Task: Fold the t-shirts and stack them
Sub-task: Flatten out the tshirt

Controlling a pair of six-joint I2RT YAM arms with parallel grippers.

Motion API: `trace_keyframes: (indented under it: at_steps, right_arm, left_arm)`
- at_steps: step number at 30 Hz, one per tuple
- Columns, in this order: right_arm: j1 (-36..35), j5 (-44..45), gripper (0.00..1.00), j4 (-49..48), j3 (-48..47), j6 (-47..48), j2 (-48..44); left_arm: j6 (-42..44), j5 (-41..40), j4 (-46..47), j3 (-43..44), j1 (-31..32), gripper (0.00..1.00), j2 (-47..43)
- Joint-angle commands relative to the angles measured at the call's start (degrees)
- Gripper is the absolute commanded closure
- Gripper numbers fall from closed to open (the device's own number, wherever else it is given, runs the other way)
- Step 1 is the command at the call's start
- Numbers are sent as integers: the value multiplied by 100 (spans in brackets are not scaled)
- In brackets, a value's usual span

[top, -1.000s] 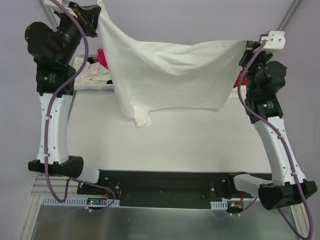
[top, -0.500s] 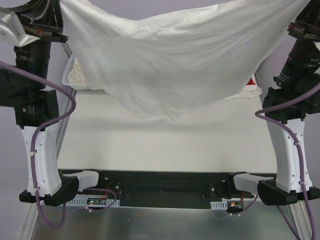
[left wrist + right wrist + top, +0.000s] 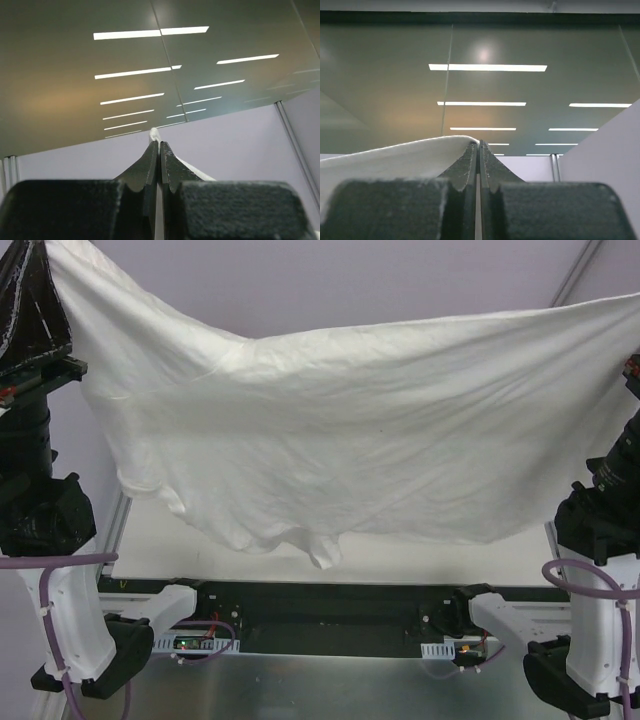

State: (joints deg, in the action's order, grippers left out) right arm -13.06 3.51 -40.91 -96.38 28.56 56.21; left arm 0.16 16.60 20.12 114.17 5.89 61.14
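A large plain white t-shirt (image 3: pixel 350 430) hangs spread wide in the air between my two arms and fills most of the top view. Its lower edge sags above the table's near part. In the left wrist view my left gripper (image 3: pixel 160 145) is shut on a white corner of the t-shirt (image 3: pixel 155 133), which pokes out above the tips. My right gripper (image 3: pixel 478 145) is shut on another edge of the t-shirt (image 3: pixel 395 160), which drapes away to the left. Both wrist cameras look up at the ceiling. The other t-shirts are hidden behind the raised one.
Only a narrow strip of the white table (image 3: pixel 200 555) shows under the cloth. The left arm (image 3: pixel 40 510) and right arm (image 3: pixel 600 530) stand tall at the sides. The black base rail (image 3: pixel 330 610) runs along the near edge.
Both arms have risen and spread apart, pulling the white t-shirt up and wide. It now covers the basket and the clothes that showed at the back.
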Motion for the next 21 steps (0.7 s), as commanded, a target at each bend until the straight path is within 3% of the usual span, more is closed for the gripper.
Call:
trace_keyframes:
  at_steps: [1,11,16,21]
  right_arm:
    - [-30,-228,99,-111,128,-131,-206]
    - [-30,27,99,56,198,167,434]
    - [-30,168,99,-207,32,597,1495]
    - [-30,133,99,-295,-880,897,2692]
  left_arm:
    - [-218,177,326,26,-27,100,-94]
    - [-78,-191,423,-220,-35,100,590]
    - [185,-394,554,-71,-35,100,1574]
    - [361,-395,564,807,-35,100,2680]
